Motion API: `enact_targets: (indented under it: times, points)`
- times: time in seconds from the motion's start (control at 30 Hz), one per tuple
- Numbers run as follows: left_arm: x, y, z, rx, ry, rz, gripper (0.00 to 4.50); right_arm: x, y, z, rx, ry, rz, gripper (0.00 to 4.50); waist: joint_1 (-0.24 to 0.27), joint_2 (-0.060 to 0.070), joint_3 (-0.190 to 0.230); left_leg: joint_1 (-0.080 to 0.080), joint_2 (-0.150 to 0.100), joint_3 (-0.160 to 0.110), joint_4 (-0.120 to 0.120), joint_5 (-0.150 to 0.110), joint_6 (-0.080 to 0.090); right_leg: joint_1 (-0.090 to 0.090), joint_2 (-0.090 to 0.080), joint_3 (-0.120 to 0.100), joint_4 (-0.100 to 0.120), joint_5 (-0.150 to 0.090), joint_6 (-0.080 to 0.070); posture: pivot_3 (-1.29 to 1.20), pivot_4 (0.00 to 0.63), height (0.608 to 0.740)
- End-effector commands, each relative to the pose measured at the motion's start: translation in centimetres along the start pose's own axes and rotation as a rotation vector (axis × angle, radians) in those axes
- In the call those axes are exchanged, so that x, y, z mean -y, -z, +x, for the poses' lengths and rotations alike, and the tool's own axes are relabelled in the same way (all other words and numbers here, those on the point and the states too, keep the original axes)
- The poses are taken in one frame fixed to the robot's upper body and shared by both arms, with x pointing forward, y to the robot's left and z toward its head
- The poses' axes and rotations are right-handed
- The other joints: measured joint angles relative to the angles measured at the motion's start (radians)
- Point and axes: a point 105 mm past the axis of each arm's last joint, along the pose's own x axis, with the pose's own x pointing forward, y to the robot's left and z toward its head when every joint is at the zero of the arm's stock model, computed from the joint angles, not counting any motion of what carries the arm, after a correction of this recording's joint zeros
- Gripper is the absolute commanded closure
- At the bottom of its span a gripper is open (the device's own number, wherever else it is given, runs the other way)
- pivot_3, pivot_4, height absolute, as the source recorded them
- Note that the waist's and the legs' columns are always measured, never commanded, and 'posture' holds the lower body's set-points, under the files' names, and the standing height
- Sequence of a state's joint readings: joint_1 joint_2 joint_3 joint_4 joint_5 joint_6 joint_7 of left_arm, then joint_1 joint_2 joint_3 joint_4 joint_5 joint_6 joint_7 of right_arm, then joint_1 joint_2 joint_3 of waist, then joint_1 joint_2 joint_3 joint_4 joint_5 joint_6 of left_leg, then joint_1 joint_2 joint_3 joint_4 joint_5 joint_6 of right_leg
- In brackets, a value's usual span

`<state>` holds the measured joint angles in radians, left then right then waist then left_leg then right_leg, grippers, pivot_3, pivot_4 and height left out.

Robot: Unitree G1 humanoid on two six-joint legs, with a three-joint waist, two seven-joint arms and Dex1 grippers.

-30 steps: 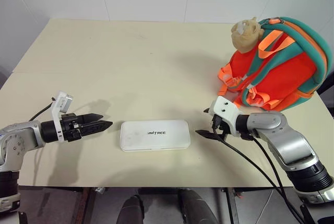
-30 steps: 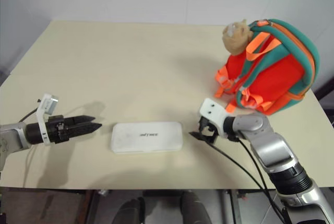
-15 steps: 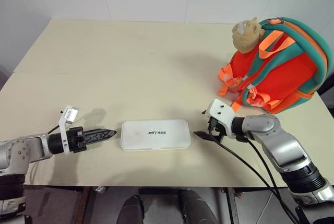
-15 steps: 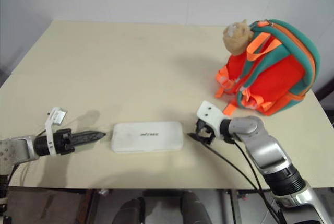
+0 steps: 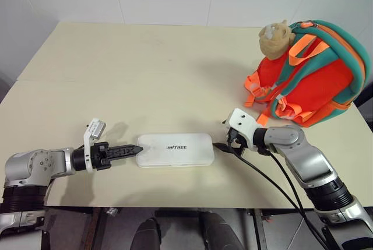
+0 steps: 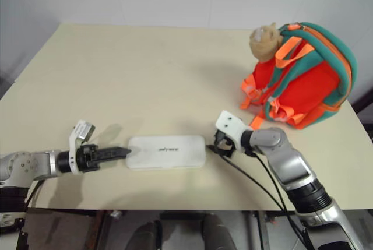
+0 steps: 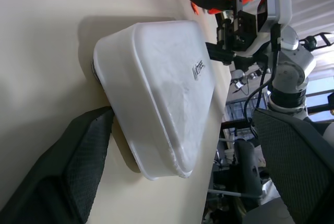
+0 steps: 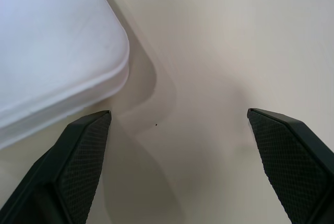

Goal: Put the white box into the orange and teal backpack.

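The white box (image 5: 175, 149) lies flat near the table's front edge, its dark lettering facing up. My left gripper (image 5: 135, 150) is at the box's left end. In the left wrist view its open fingers (image 7: 78, 166) stand on either side of that end of the box (image 7: 156, 88). My right gripper (image 5: 224, 144) hovers just off the box's right end, open and empty. A rounded box corner (image 8: 52, 51) sits beside one of its fingers (image 8: 83, 156). The orange and teal backpack (image 5: 315, 81) stands upright at the table's right, behind the right arm.
The cream table (image 5: 145, 69) stretches bare behind the box. A tan plush head (image 5: 275, 37) hangs on the backpack's upper left. Black cables (image 5: 274, 186) trail from the right wrist over the table's front edge.
My left gripper has moved right and down to the box's left end, and it has rolled. The right gripper has hardly moved. The box and the backpack have stayed put.
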<state>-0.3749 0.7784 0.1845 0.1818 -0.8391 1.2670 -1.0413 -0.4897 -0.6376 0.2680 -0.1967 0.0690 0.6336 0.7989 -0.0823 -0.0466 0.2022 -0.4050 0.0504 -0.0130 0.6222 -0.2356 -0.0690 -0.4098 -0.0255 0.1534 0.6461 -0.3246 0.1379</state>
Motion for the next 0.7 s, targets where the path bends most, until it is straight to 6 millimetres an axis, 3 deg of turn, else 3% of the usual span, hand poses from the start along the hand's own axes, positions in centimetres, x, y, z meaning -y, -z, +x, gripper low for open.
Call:
enact_targets:
  times: [0.03, 0.7]
  points:
    - [-0.4, 0.0, 0.5, -0.004, 0.009, -0.018, 0.00, 0.2, -0.7, -0.2, 0.025, 0.013, -0.026, 0.06, 0.001, 0.000, 0.000, 0.000, 0.000, 0.000, 0.000, 0.000, 0.000, 0.000, 0.000, 0.000, 0.000, 0.000, 0.000, 0.00, 0.150, 0.740]
    - [0.3, -0.1, 2.4, -0.162, 0.085, 0.033, 0.00, 0.2, -1.3, -0.2, 0.056, 0.006, -0.047, 0.06, 0.004, 0.000, 0.000, 0.000, -0.001, -0.001, 0.003, 0.000, 0.000, 0.002, 0.000, 0.000, 0.000, 0.000, 0.001, 0.00, 0.150, 0.740]
